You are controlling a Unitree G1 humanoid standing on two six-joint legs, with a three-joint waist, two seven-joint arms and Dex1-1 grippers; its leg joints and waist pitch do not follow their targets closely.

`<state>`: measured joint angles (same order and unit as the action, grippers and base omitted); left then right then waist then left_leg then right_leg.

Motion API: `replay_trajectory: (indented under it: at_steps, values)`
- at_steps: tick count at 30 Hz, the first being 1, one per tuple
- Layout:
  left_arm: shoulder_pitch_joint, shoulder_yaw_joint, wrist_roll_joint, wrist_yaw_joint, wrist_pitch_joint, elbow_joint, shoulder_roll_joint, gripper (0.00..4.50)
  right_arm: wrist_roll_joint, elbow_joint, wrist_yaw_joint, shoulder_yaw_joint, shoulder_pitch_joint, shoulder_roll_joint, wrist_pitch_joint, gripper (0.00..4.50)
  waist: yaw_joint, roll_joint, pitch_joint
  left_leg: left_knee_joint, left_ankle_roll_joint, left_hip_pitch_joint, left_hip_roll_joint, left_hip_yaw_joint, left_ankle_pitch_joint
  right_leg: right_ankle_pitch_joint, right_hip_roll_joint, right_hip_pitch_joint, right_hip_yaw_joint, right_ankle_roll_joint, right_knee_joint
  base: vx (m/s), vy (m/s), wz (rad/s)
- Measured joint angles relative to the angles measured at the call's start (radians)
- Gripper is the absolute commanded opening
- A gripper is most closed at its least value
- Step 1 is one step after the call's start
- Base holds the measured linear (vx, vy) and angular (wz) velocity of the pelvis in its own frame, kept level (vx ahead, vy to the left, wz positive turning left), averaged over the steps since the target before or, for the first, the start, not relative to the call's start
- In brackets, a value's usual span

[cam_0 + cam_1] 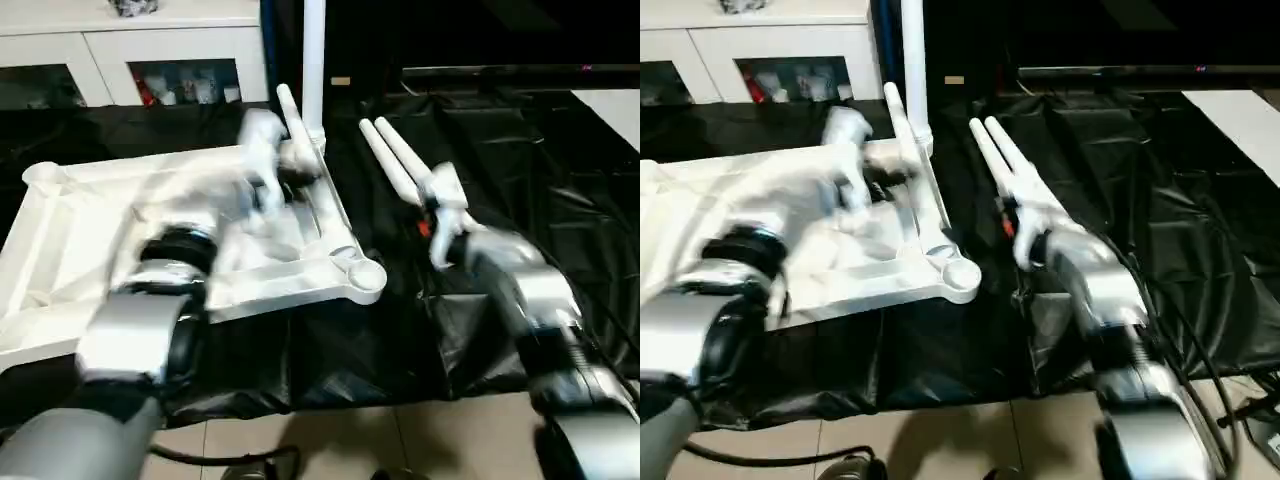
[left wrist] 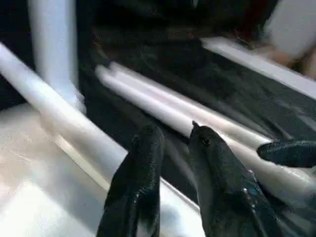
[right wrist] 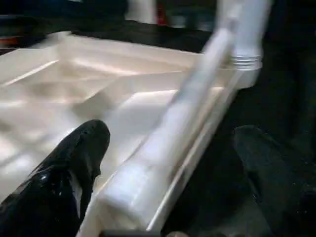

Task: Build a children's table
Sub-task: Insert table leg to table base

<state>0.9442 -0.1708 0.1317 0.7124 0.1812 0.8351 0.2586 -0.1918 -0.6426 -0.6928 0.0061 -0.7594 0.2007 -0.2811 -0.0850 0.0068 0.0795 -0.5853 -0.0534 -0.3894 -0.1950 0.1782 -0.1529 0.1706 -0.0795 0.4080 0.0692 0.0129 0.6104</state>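
Writing: none readable.
Tabletop [image 1: 60, 240]: upside down, left.
Left gripper [image 2: 173, 143]: fingers narrowly apart, gripping nothing.
Right gripper [image 3: 168, 148]: spread wide around nothing.

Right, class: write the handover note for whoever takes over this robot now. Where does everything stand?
Left end effector: narrowly open, empty, over the right edge of the tabletop.
Right end effector: wide open, empty, at the near ends of the two loose legs.
Things: the white ribbed plastic tabletop lies underside up on the black sheet. One white tubular leg stands in its far right socket. A second leg lies along its right edge. Two more legs lie on the sheet beside it.
Done: one leg is in place.
Left: fit three legs; the near right socket is empty.
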Motion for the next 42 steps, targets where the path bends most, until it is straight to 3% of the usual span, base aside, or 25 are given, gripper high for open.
replay_trajectory:
  at_steps: [3,4,7,9,10,11,14,15,18,22,27,35,42]
  values:
    - [-0.137,0.027,-0.049,0.01,-0.041,-0.199,0.076,1.47,0.025,-0.134,0.087,-0.002,-0.084,-0.042,0.05,4.5,-0.002,-0.021,0.0,0.001,-0.002,-0.003,-0.003,0.003,0.001,0.001,0.001,0.005,0.0,0.0,0.001,0.0,0.0,0.0]
    - [-0.188,0.037,-0.065,0.023,-0.035,-0.274,0.095,1.47,0.038,-0.191,0.127,-0.002,-0.12,-0.056,0.068,4.5,-0.005,-0.032,-0.001,0.001,-0.002,-0.006,-0.004,0.005,0.001,0.001,0.001,0.009,0.0,0.001,0.002,0.0,0.0,0.0]
    - [-0.313,0.059,-0.094,0.045,0.003,-0.461,0.14,1.78,0.069,-0.32,0.242,0.0,-0.212,-0.107,0.102,4.5,-0.015,-0.053,0.001,0.0,-0.003,-0.011,-0.006,0.008,0.002,0.001,0.001,0.013,0.001,0.001,0.003,0.0,0.0,0.0]
    - [-0.381,0.059,-0.108,0.04,0.052,-0.576,0.173,1.83,0.083,-0.389,0.299,0.001,-0.254,-0.138,0.123,4.5,-0.024,-0.066,0.001,-0.001,-0.003,-0.011,-0.01,0.018,0.001,0.001,0.001,0.013,0.0,0.002,0.002,0.0,0.0,0.0]
    - [-0.434,0.047,-0.109,0.032,0.09,-0.664,0.198,2.12,0.088,-0.432,0.33,0.001,-0.28,-0.158,0.131,4.5,-0.025,-0.073,0.0,0.0,-0.003,-0.011,-0.011,0.019,0.001,0.001,0.001,0.014,0.0,0.002,0.003,0.0,0.0,0.0]
    - [-0.475,0.035,-0.108,0.025,0.117,-0.731,0.214,2.12,0.091,-0.467,0.356,0.0,-0.297,-0.168,0.133,4.5,-0.026,-0.078,-0.001,0.0,-0.003,-0.01,-0.011,0.019,0.001,0.001,0.001,0.014,0.0,0.002,0.003,0.0,0.0,0.0]
    - [-0.585,-0.016,-0.107,0.02,0.213,-0.923,0.273,2.29,0.112,-0.552,0.427,0.0,-0.341,-0.19,0.137,4.5,-0.034,-0.111,0.001,0.002,-0.006,-0.01,-0.013,0.019,0.003,0.003,0.002,0.015,0.001,0.0,0.006,0.0,0.0,0.0]
    - [-0.626,-0.041,-0.106,0.025,0.256,-0.995,0.293,2.55,0.121,-0.577,0.455,0.0,-0.354,-0.201,0.14,4.5,-0.038,-0.124,0.001,0.001,-0.007,-0.01,-0.014,0.018,0.004,0.003,0.002,0.015,0.002,0.0,0.007,0.0,0.0,0.0]
    - [-0.713,-0.108,-0.082,0.057,0.376,-1.19,0.347,2.7,0.134,-0.632,0.519,-0.006,-0.383,-0.218,0.153,4.5,-0.05,-0.147,0.002,0.0,-0.008,-0.009,-0.013,0.017,0.004,0.003,0.002,0.015,0.001,0.001,0.009,0.0,0.0,0.0]
    - [-0.791,-0.19,-0.04,0.086,0.541,-1.382,0.428,3.06,0.147,-0.674,0.556,-0.019,-0.411,-0.228,0.167,4.5,-0.067,-0.154,0.001,-0.003,-0.008,-0.009,-0.012,0.017,0.004,0.003,0.002,0.014,-0.001,0.0,0.013,0.0,0.0,0.0]
    - [-0.839,-0.251,0.008,0.107,0.695,-1.517,0.488,3.4,0.141,-0.697,0.554,-0.063,-0.421,-0.232,0.17,4.5,-0.092,-0.153,0.001,-0.002,-0.009,-0.005,-0.012,0.014,0.004,0.006,0.002,0.011,-0.001,-0.006,0.018,0.0,0.0,0.0]
    - [-0.857,-0.326,0.089,0.138,0.84,-1.608,0.554,3.61,0.118,-0.717,0.6,-0.125,-0.414,-0.23,0.138,4.5,-0.119,-0.152,0.002,-0.003,-0.009,-0.002,-0.01,0.007,0.004,0.007,0.003,0.01,0.0,-0.006,0.02,0.0,0.0,0.0]
    - [-0.852,-0.327,0.128,0.132,0.913,-1.625,0.56,3.61,0.105,-0.718,0.591,-0.168,-0.384,-0.225,0.106,4.5,-0.142,-0.151,0.003,-0.003,-0.009,0.003,-0.006,0.0,0.004,0.007,0.004,0.01,0.0,-0.006,0.02,0.0,0.0,0.0]
